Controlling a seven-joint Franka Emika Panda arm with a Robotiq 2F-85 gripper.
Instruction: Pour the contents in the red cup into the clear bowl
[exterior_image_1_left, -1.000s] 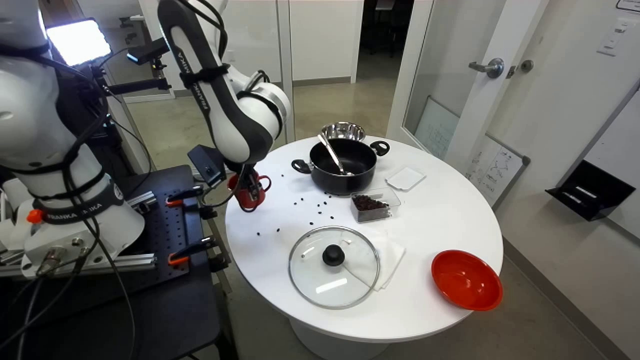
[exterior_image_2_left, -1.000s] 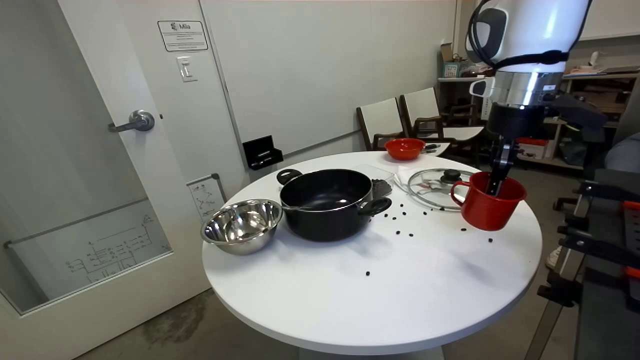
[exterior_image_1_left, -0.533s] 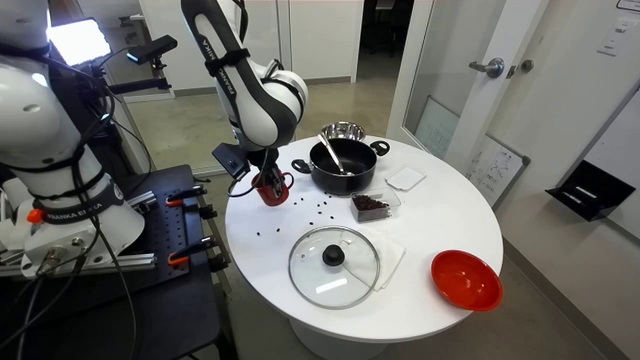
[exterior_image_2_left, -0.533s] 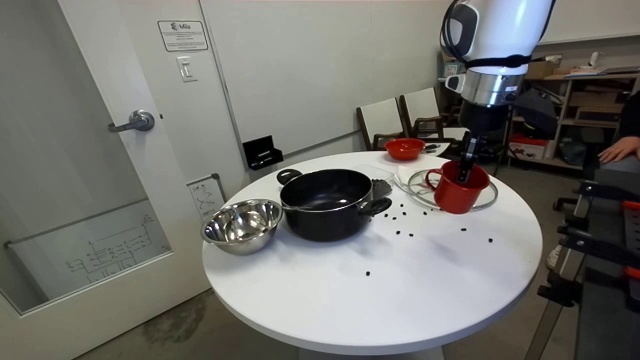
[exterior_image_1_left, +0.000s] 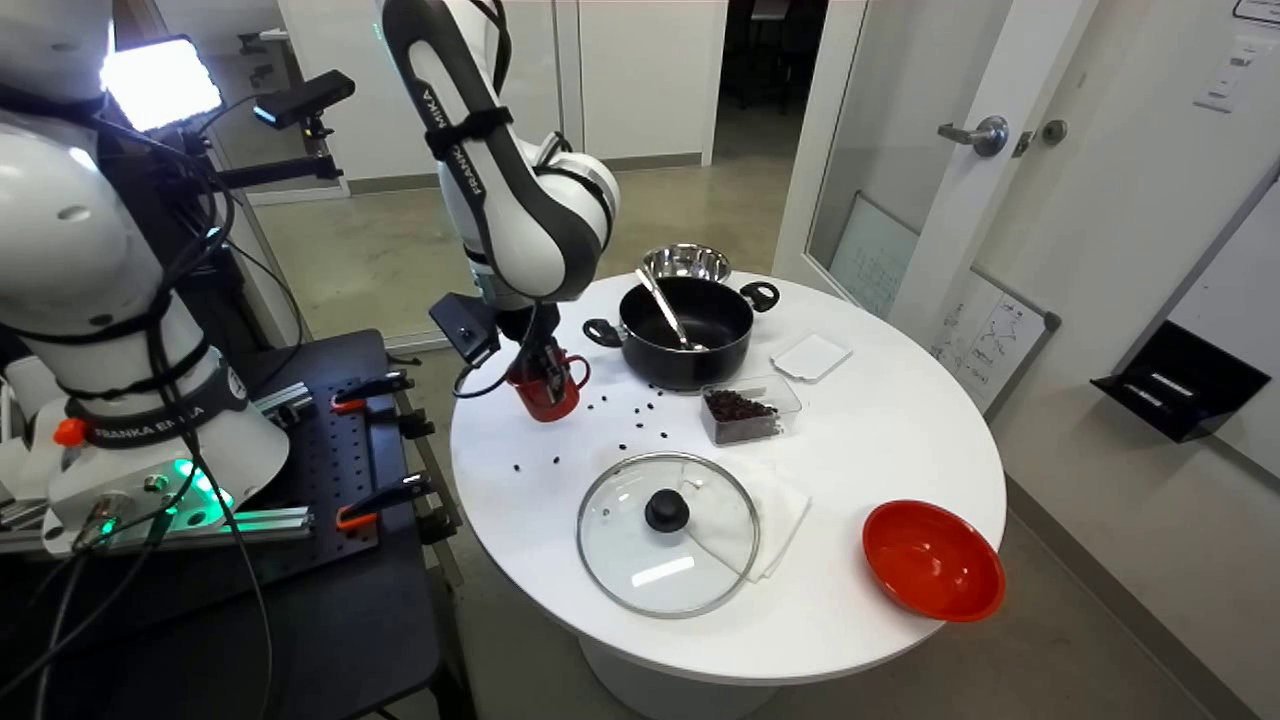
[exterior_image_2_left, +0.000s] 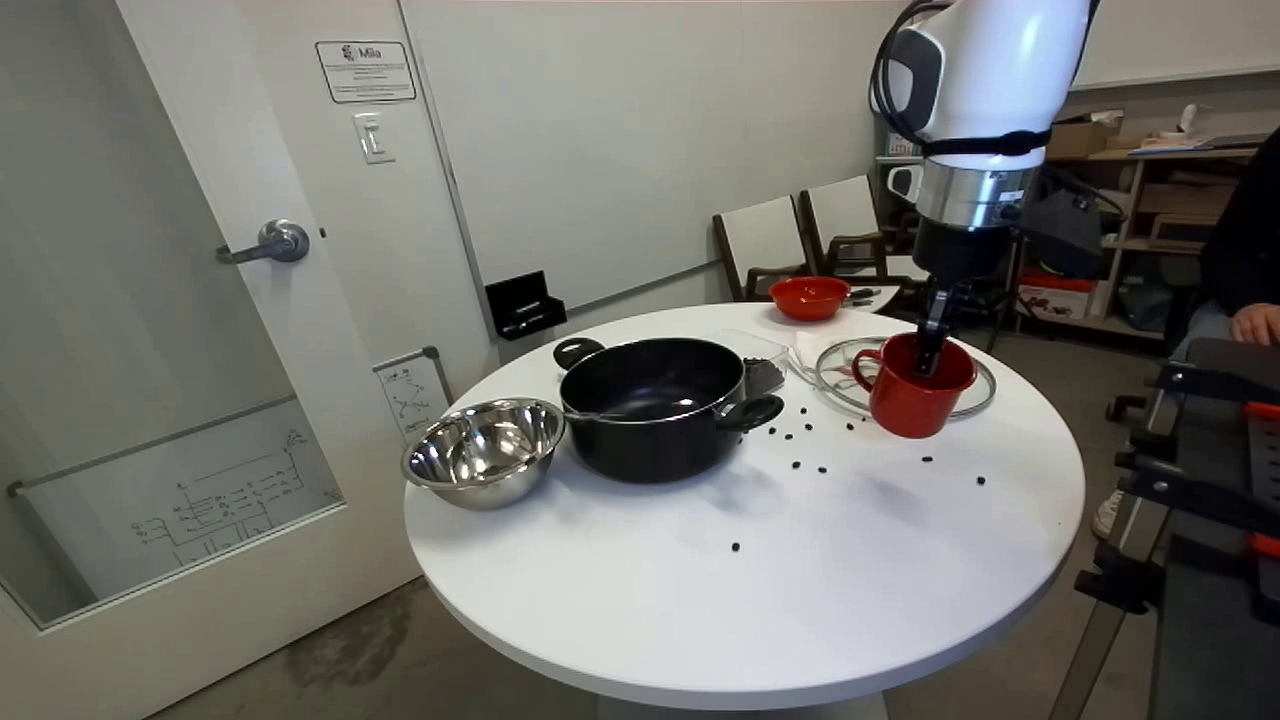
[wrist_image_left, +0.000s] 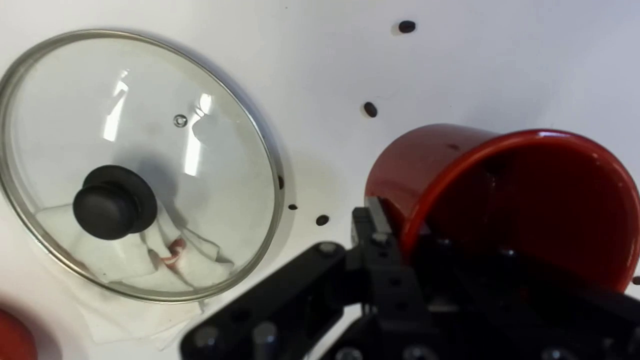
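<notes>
Red cup (exterior_image_2_left: 910, 408) has swung inward, just dipped; hangs above table (exterior_image_1_left: 880, 430) at ten o'clock in an exterior view, clear bowl (exterior_image_1_left: 787, 404) at its three o'clock. Claw (wrist_image_left: 404, 229) pinches the cup's wall. Dark beans (exterior_image_1_left: 738, 406) in bowl: pour perhaps done, set-down likely. Cup's depths too dark to read; pot (exterior_image_2_left: 650, 435) part-hides bowl in an exterior view.

The arm (exterior_image_1_left: 520, 200) slants down, its pincer (wrist_image_left: 400, 227) (clamped, black) lowermost.
</notes>
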